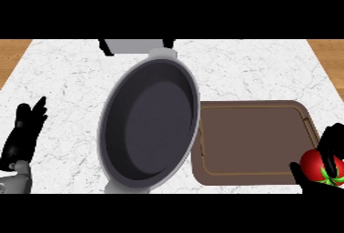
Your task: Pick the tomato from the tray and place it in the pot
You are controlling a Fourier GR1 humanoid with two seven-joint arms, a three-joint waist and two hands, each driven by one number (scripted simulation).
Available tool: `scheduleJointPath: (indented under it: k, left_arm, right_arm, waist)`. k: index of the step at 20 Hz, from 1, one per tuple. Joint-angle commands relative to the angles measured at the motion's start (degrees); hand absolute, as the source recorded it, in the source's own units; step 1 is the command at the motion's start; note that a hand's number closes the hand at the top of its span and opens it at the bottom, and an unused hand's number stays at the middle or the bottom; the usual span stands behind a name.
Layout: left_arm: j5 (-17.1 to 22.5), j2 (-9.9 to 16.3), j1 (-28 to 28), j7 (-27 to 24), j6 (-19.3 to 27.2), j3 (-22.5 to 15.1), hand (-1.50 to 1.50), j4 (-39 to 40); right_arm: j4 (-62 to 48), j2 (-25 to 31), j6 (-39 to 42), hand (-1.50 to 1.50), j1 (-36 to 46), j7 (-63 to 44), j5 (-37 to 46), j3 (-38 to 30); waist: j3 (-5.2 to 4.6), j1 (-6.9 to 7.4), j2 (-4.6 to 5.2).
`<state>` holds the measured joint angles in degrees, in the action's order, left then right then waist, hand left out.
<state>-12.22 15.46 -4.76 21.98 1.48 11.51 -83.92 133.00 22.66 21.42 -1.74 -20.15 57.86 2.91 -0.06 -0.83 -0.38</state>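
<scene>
A red tomato (316, 166) with a green stem sits in my right hand (318, 184) at the lower right edge, fingers and thumb curled round it. It hangs just off the brown tray's (255, 141) near right corner. The tray lies right of the large grey pot (149, 123), whose dark inside holds nothing. The pot's rim overlaps the tray's left edge. At the lower left my left hand (23, 134) rests open, fingers up, apart from the pot.
The pot and tray stand on a white marble counter (67, 77) with wooden strips at both far corners. A grey object with black parts (134, 45) shows at the far edge behind the pot.
</scene>
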Motion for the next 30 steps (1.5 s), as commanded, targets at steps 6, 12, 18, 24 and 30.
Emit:
scheduleJointPath:
  k: [6,12,18,24,30]
  left_arm:
    - [0.6,0.8,-0.5,0.2,-1.2,0.4,0.00,0.3]
    - [-0.9,0.9,-3.2,0.1,-0.7,-0.2,0.00,2.9]
    - [-1.5,-1.1,-2.4,3.1,0.1,-2.0,0.00,-1.8]
    - [-0.7,-0.9,-0.8,-1.5,-0.5,-0.8,0.00,0.9]
    - [-0.9,0.3,-2.3,-0.4,-1.0,-0.2,0.00,1.2]
  right_arm:
    - [14.3,-5.7,6.9,1.50,17.1,-7.9,-5.7,2.0]
    - [5.1,-13.9,17.7,1.50,38.8,-21.1,-4.0,10.8]
    - [-10.5,-22.4,17.5,1.50,55.1,-37.2,-5.8,17.0]
    - [-25.3,-22.6,8.1,1.50,60.1,-41.2,-9.7,19.7]
    - [-38.1,-22.6,0.9,1.50,63.9,-42.8,-15.7,23.9]
  waist:
    - [-0.15,0.42,-0.25]
    - [-0.20,0.80,0.04]
    - [-0.08,1.57,0.04]
    - [-0.05,1.80,0.32]
    - [-0.03,2.05,0.43]
